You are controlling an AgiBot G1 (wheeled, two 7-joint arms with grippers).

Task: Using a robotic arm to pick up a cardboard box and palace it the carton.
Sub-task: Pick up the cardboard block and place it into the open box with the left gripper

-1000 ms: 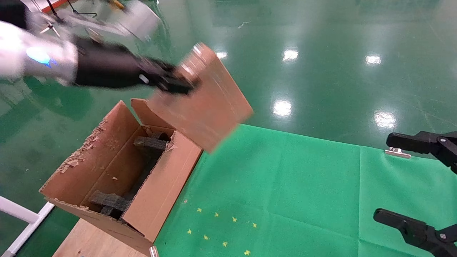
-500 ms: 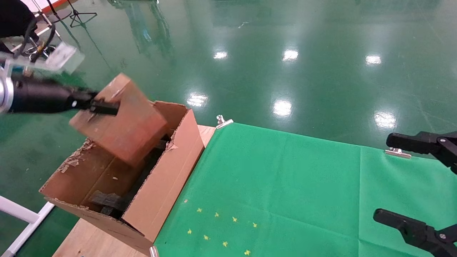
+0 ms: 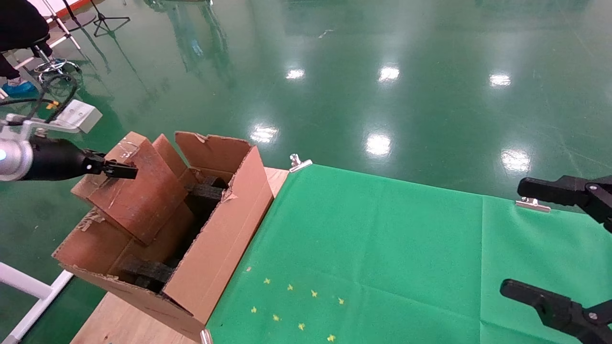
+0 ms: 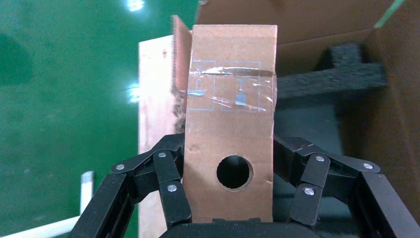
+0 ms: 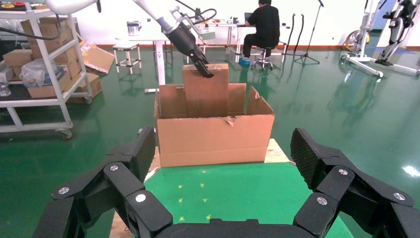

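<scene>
My left gripper [image 3: 116, 169] on the white robotic arm [image 5: 168, 20] is shut on the slim brown cardboard box [image 3: 131, 193], gripping its upper end. The box hangs tilted, its lower part inside the carton [image 3: 220, 243] by the left wall. In the left wrist view the fingers [image 4: 171, 176] clamp both sides of the box [image 4: 230, 124], with its round hole between them. Black foam blocks [image 3: 206, 190] lie inside the carton. In the right wrist view the box [image 5: 205, 91] sticks up out of the carton [image 5: 215, 141]. My right gripper [image 3: 530, 241] is open and empty at the right.
A green cloth [image 3: 382, 248] covers the table, held by metal clips [image 3: 299, 163]. The carton stands on the table's bare wooden left end [image 3: 119, 320]. A white frame bar [image 3: 28, 286] is at lower left. A shelf cart [image 5: 39, 74] and a seated person [image 5: 262, 25] are farther off.
My left gripper has carried the cardboard box leftward and down, from above the carton's right side to partly inside it. The right arm has not moved.
</scene>
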